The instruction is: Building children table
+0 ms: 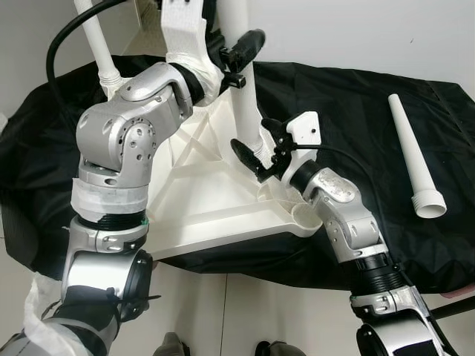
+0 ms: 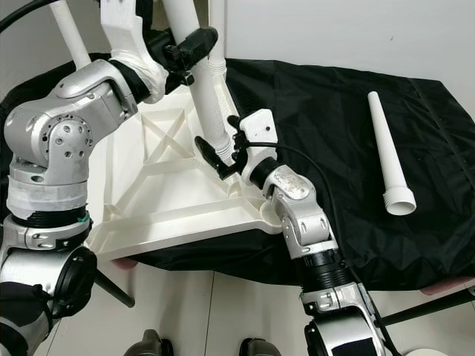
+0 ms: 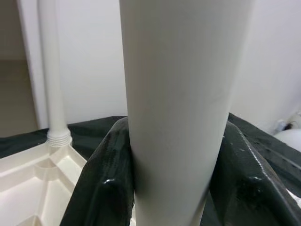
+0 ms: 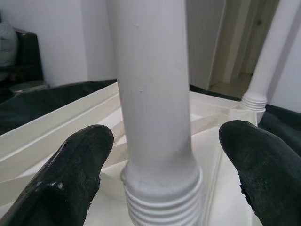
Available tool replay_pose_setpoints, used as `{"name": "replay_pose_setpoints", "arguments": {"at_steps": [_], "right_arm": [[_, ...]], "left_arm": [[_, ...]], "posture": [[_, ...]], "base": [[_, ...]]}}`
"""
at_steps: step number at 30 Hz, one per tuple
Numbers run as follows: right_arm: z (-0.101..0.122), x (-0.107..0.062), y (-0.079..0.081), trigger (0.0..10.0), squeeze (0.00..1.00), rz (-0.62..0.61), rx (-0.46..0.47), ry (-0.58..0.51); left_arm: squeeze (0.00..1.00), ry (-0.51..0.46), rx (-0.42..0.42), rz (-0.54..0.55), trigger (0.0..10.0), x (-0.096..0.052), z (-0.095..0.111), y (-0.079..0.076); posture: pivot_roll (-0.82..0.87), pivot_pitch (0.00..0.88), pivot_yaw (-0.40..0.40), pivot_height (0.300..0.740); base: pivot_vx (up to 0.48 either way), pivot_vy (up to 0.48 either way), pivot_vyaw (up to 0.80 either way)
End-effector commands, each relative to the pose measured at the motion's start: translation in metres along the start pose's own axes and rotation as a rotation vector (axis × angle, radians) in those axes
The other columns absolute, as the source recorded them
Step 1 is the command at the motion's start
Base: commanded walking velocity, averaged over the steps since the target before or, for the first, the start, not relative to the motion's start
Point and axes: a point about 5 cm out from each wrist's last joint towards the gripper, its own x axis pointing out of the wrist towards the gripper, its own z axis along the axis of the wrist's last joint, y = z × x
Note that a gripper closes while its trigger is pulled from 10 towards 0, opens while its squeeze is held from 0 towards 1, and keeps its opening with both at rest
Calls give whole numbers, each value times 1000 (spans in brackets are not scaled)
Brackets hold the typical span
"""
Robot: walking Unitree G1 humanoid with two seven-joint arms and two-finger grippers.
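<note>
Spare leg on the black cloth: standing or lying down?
Lying flat. The spare leg rests lengthwise on the black cloth, threaded end toward the robot, apart from the tabletop.

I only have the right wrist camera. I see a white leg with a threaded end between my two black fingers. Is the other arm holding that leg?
Observer: Yes. The left gripper is shut on the same leg higher up, with its fingers pressed against both sides.
Operator: Okay. Are there any legs left to fit after this one?
Observer: One loose leg lies flat on the black cloth to the robot's right, apart from the upturned table top, with its threaded end toward the robot.
</note>
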Motion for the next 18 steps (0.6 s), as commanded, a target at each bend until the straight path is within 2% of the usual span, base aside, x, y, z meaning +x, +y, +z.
{"name": "replay_pose_setpoints", "arguments": {"at_steps": [1, 8, 10, 18], "right_arm": [[2, -1, -4, 10000, 0, -17, -15, -11], [0, -1, -3, 10000, 0, -32, -47, -13], [-1, 9, 3, 10000, 0, -78, -64, -15], [-6, 23, 12, 10000, 0, -122, -65, -2]], "left_arm": [[0, -18, 16, 11, 10000, 2, 3, -2], [0, -20, 8, 2, 10000, 5, 4, -7], [0, -25, 7, -6, 10000, 8, 4, -15], [0, -36, -3, -17, 10000, 12, 5, -24]], "posture": [[-21, 62, 3, 740], [-22, 60, 5, 740], [-19, 60, 8, 740], [-11, 62, 7, 740]], "base": [[0, 0, 0], [0, 0, 0], [0, 0, 0], [0, 0, 0]]}}
